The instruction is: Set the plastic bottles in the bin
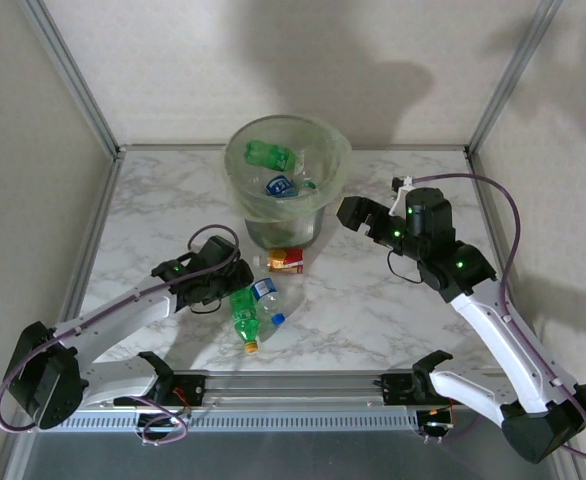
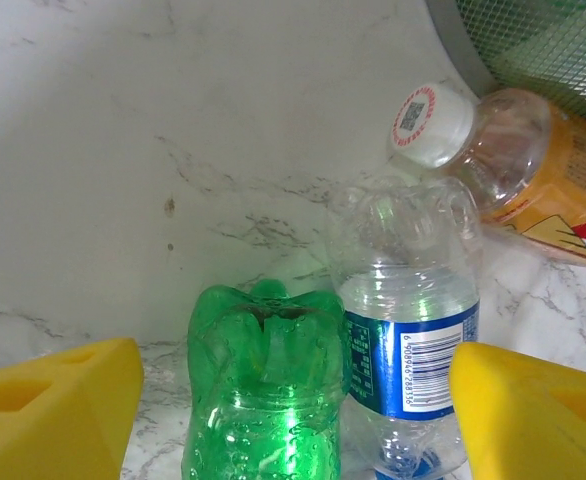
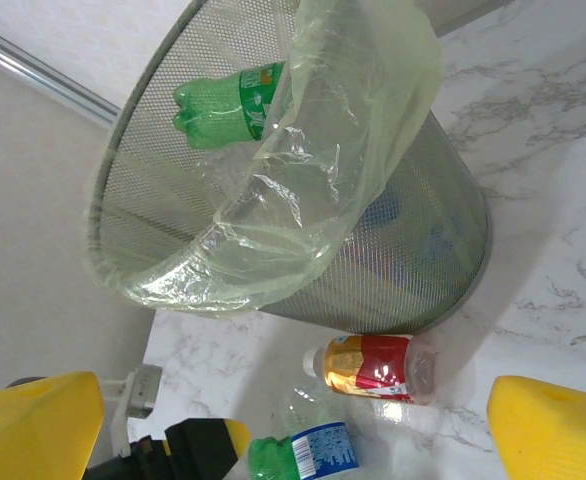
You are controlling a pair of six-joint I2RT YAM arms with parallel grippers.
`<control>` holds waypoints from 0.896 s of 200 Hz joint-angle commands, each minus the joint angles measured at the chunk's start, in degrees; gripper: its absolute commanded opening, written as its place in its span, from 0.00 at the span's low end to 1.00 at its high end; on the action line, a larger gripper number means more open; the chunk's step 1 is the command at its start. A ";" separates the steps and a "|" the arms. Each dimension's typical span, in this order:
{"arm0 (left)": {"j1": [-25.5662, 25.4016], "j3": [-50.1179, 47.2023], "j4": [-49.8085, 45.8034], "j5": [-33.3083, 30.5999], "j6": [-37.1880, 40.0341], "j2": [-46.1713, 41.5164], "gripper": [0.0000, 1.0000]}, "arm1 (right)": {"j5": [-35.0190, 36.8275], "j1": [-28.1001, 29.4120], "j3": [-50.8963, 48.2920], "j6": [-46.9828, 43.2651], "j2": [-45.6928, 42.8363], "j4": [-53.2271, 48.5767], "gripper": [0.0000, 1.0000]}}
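Three bottles outside the bin (image 1: pixel 241 190)

Before the bin on the table (image 1: pixel 393 300) lie a green bottle (image 1: pixel 243 315), a clear bottle (image 1: pixel 266 293) touching it, and a red-labelled bottle (image 1: pixel 286 260) nearest its wall. More bottles (image 1: pixel 270 154) sit inside. The left hand (image 2: pixel 293 380) is open, straddling the green and clear pair. The right hand (image 1: pixel 356 212), open and empty, hangs right of the bin.

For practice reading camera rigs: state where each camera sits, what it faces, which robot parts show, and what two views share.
Top external: above, behind the bases, looking down on the table; both arms show.
Left wrist: on the left arm, facing green bottle and blue-labelled bottle; left gripper fingers show.
Right wrist: on the right arm, facing the bin side-on; right gripper fingers show.
Shared: both wrist views catch the red-labelled bottle.
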 commanded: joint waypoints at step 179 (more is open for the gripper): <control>-4.05 -4.06 5.80 -0.77 -3.63 10.20 0.71 | 2.29 0.75 -0.44 1.07 -2.99 -0.76 0.99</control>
